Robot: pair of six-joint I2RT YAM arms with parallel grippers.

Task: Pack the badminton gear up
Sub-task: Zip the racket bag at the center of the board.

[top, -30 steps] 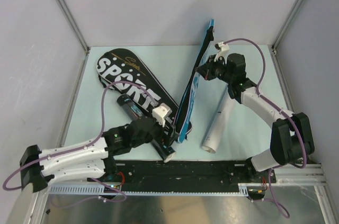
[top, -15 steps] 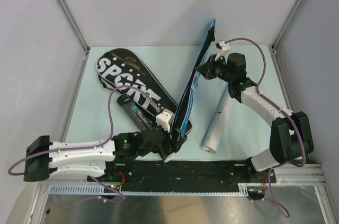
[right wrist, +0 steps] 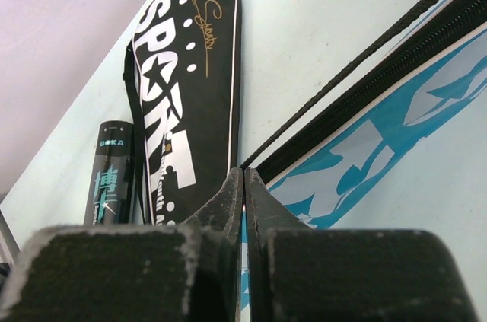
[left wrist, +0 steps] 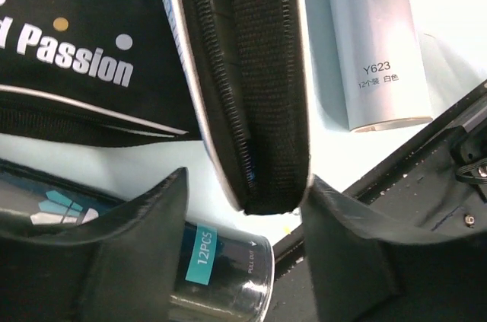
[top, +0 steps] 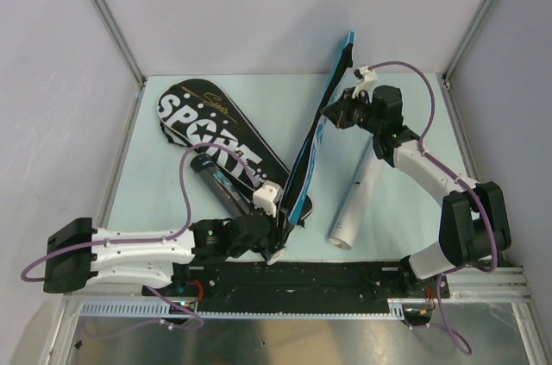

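Observation:
A blue "SPORT" cover (top: 312,145) stands on its long edge, running from the back of the table towards the front. My right gripper (top: 331,112) is shut on its upper edge; in the right wrist view (right wrist: 243,177) the fingers pinch the blue cover (right wrist: 396,132). My left gripper (top: 281,229) is open, its jaws either side of the cover's near end (left wrist: 262,109). A black "SPORT" cover (top: 207,128) lies flat at the back left. A black tube (top: 217,182) lies beside it and a white tube (top: 358,197) lies to the right. No rackets or shuttlecock show.
The black rail (top: 345,277) of the arm bases runs along the near edge, close under my left gripper. Metal frame posts (top: 108,20) and grey walls close in the left, back and right sides. The mat (top: 155,192) is pale green.
My left arm has come down a little, and its gripper has begun to close astride the near end of the blue cover. My right gripper has stayed put, still holding the cover.

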